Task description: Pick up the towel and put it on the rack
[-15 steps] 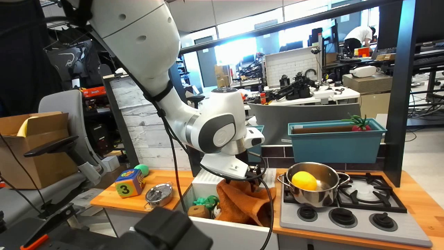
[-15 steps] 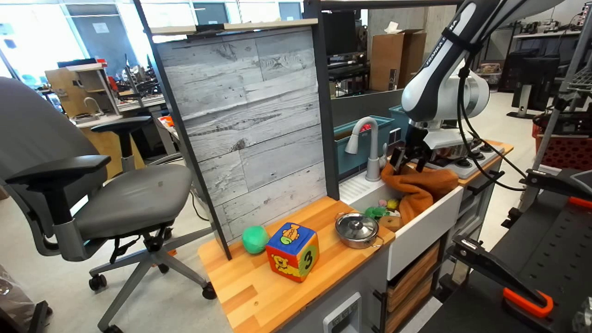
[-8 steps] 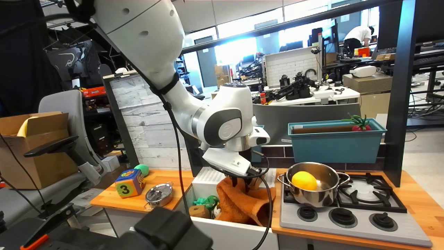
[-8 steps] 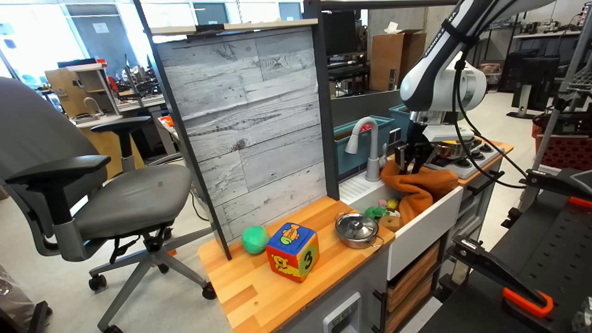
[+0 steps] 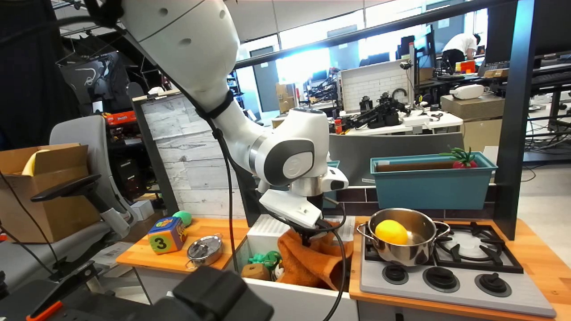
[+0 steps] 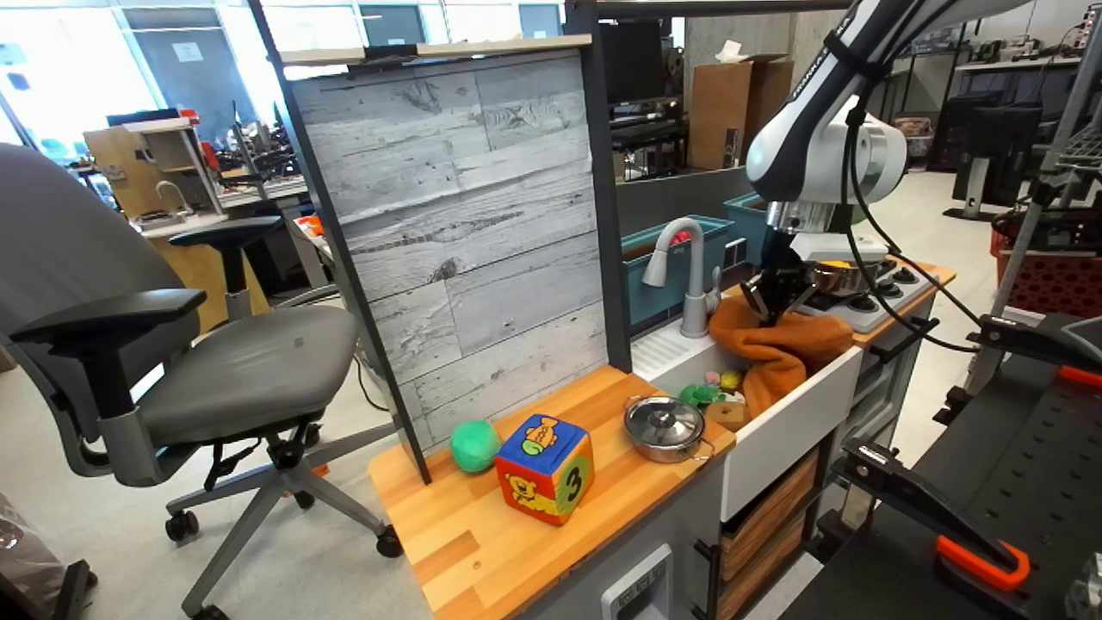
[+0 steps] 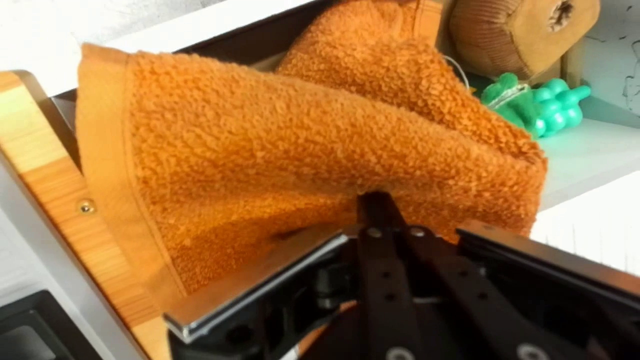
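Your gripper [image 7: 378, 200] is pressed together, tip to tip, and the tips touch the orange towel [image 7: 300, 125]. You can't tell from here if a bit of cloth is stuck between them (the black fingers hide that spot).

The towel lies right under the gripper, so I think your next move is to open the gripper and grasp the towel again. The towel's long fold runs on a slant, from the flat hem beside the stove [image 5: 415, 285] to a round end by the white ridged tray [image 6: 671, 349]. The tips sit in the dip just behind that fold. The fingers seem to shut along the fold, not across it, so your pinch, if you have one, may be small. After that I would lift slowly and watch if the cloth comes too.

Farther out, you see the towel heaped in the white sink [image 6: 792, 435], with a green toy [image 7: 557, 107] just beside it. The steel pot [image 5: 403, 253], with a yellow ball [image 5: 391, 232] in it, sits on the stove, apart from the towel.

Now look at what is new since a second ago. There the fingers stand apart; here they are together. The wrist of the arm [image 5: 238, 133] is at about the same height. The towel hardly changes.
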